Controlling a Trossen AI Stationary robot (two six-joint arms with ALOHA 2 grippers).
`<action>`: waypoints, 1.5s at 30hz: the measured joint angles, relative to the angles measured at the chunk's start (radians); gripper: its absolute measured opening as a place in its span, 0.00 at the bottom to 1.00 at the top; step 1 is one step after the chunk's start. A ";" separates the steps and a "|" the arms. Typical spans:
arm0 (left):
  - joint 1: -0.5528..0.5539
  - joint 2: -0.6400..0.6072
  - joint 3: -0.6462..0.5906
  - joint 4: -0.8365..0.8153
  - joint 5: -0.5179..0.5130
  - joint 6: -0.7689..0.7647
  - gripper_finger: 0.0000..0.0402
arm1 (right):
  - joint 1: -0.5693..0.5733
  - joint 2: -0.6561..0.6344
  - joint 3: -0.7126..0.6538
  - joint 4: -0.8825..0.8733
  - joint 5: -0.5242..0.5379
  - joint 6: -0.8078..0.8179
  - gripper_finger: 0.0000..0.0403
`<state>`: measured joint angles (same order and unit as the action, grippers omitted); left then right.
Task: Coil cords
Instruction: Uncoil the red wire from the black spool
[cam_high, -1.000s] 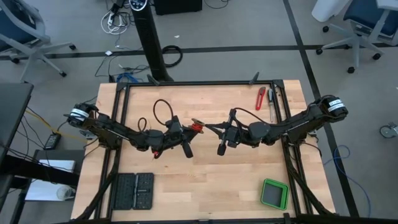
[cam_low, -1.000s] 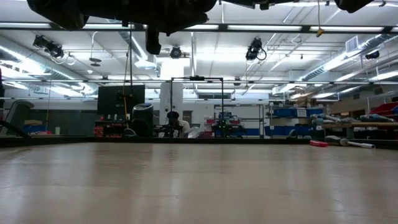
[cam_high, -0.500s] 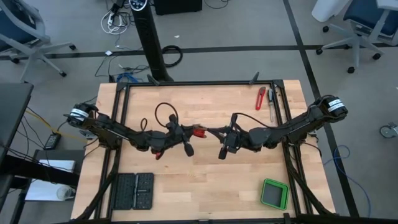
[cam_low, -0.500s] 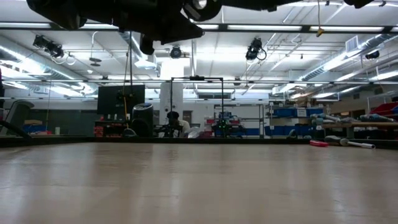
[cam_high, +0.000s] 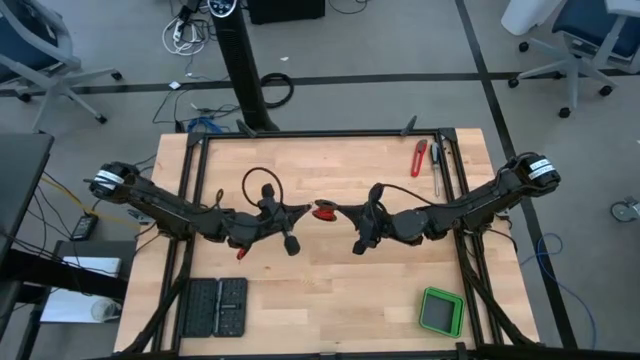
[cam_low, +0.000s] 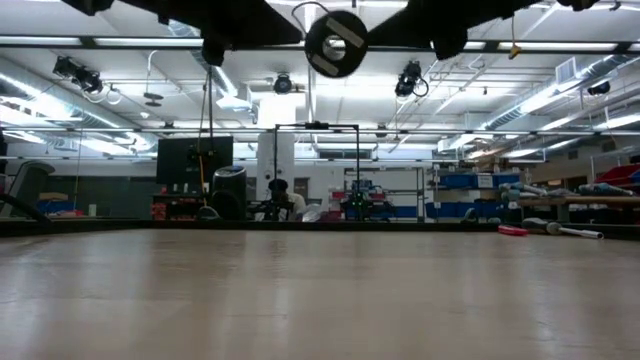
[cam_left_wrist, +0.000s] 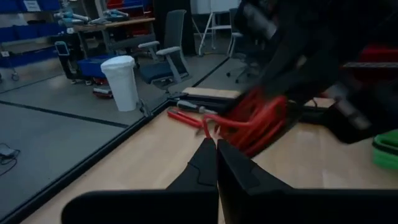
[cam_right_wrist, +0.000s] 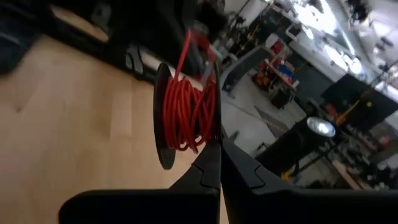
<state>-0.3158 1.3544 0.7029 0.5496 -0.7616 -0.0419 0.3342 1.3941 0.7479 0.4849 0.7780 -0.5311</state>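
Note:
The cord is a thin red wire wound on a small dark spool (cam_right_wrist: 186, 115), held above the middle of the table (cam_high: 325, 211). In the low view the spool (cam_low: 335, 42) hangs high over the tabletop, seen flat-on. My left gripper (cam_high: 307, 211) comes at it from the table's left and is shut on a loose strand of the wire (cam_left_wrist: 217, 126). My right gripper (cam_high: 341, 213) comes from the right and is shut at the spool's rim. My left gripper pinches a single loose strand of the red wire (cam_left_wrist: 210, 132) between its shut fingertips, a short way from the coil (cam_left_wrist: 264, 118). The fingers lie about level, coming from the table's left. The strand runs from the tips to the coil, clear of the table. My right gripper meets the wound bundle at its edge (cam_right_wrist: 210, 138), where the red turns and the dark spool rim sit at the shut fingertips. The fingers come about level from the table's right. The spool is lifted clear of the table. Whether they grip wire or rim is hidden.
A red-handled tool (cam_high: 419, 158) and a dark tool (cam_high: 437, 160) lie at the far right. A green box (cam_high: 441, 311) sits at the near right, and black trays (cam_high: 217, 306) at the near left. A black cable loop (cam_high: 258, 185) rides on my left arm.
My left arm has rolled its wrist and shifted; its cable loop has swung with it. The red bundle has drifted slightly toward the table's right. In the low view the spool has come into sight, flat-on, between the two grippers.

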 joint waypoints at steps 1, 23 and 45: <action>-0.004 -0.007 0.000 -0.001 0.000 -0.006 0.00 | -0.004 0.000 0.000 -0.013 0.011 0.013 0.00; -0.013 0.019 0.000 0.072 0.040 -0.075 0.00 | -0.185 0.000 0.000 0.179 0.034 0.053 0.00; 0.060 0.209 0.000 -0.032 -0.107 -0.096 0.00 | -0.092 0.000 0.000 0.213 -0.047 0.129 0.00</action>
<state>-0.2558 1.5631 0.7033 0.5174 -0.8681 -0.1380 0.2420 1.3937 0.7479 0.6975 0.7309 -0.4016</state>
